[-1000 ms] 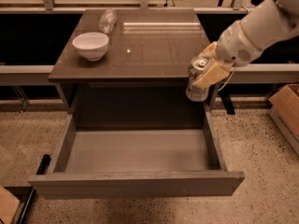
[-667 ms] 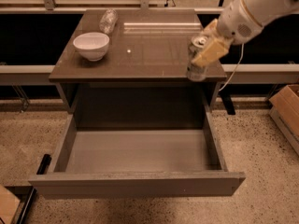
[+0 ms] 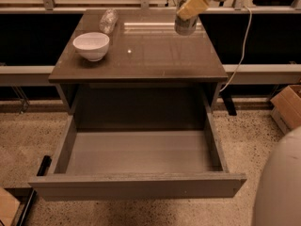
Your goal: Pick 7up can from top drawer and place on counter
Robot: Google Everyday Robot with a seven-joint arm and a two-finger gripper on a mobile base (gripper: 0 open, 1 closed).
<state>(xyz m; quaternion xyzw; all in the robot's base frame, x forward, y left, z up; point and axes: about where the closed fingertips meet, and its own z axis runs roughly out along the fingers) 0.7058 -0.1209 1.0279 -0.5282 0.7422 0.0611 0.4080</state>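
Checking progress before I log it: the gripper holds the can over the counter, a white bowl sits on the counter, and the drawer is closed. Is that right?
Not quite: the drawer is pulled open, as the camera view shows. The gripper does hold the can over the counter, with the white bowl on it.

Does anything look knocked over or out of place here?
Only the clear bottle at the back left of the counter, which seems to lie on its side. The tool holds the 7up can above the back right.
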